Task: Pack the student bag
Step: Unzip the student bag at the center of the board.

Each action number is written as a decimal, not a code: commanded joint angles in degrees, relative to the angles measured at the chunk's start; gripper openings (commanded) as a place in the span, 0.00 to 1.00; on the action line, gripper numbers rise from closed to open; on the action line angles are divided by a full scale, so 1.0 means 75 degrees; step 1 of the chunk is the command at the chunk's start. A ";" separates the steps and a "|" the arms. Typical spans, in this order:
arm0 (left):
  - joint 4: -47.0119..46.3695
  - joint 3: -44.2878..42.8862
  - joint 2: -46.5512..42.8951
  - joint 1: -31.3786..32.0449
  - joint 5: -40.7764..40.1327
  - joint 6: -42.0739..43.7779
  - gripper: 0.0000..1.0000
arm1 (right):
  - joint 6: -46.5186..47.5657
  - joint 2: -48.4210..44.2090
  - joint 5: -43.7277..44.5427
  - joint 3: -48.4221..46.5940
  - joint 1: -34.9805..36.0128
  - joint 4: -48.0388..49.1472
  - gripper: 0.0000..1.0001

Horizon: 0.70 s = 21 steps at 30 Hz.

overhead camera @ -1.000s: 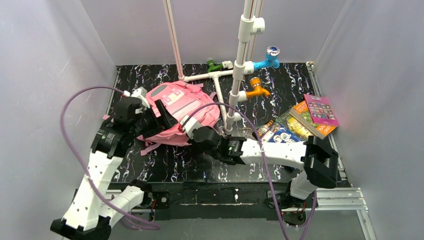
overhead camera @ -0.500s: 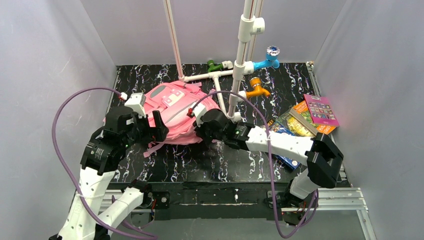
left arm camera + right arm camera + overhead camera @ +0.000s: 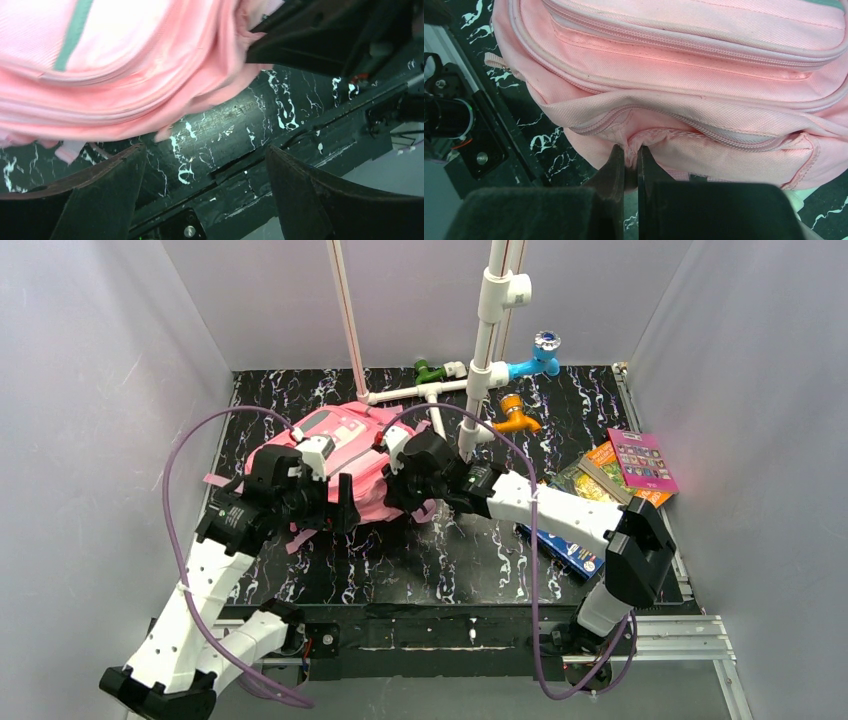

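Observation:
The student bag [image 3: 335, 445], a pink backpack with a grey stripe, lies at the table's left middle. My right gripper [image 3: 398, 476] presses against its right side. The right wrist view shows that gripper [image 3: 631, 152] shut on a small fold of pink fabric below a zip on the bag [image 3: 684, 75]. My left gripper [image 3: 338, 512] hovers at the bag's near edge. In the left wrist view the left gripper [image 3: 205, 167] is wide open over bare tabletop with nothing between its fingers, and the bag [image 3: 115, 75] fills the top of that view.
A stack of books [image 3: 600, 485] with a pink one [image 3: 642, 460] on top lies at the right edge, and a blue book [image 3: 560, 540] lies under my right arm. A white pipe frame [image 3: 470, 390] with blue [image 3: 535, 352], orange [image 3: 515, 420] and green [image 3: 430, 370] taps stands behind the bag.
The right gripper has barely moved from its place, keeping the bag's fabric in its grip. The left arm shifted slightly toward the bag's near edge, and its jaws opened wider.

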<state>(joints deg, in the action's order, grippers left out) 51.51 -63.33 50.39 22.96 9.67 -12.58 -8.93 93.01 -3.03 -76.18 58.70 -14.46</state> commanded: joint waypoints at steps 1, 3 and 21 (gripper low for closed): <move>-0.1279 0.0381 -0.0615 0.0226 0.0781 0.1384 0.89 | -0.0394 0.0023 -0.1171 -0.0966 -0.0033 -0.0082 0.01; -0.1538 0.0552 -0.0434 0.0476 0.0275 0.2031 0.87 | -0.0291 -0.0067 -0.1276 -0.0658 -0.0033 0.0181 0.01; -0.2245 0.1165 0.0360 0.0982 -0.1698 0.2671 0.33 | 0.0007 -0.0443 -0.1236 0.0018 -0.0112 0.0695 0.01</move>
<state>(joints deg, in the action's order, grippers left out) 33.56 -54.26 54.22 30.50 2.70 8.82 -7.31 93.76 -7.84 -75.81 58.06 -15.84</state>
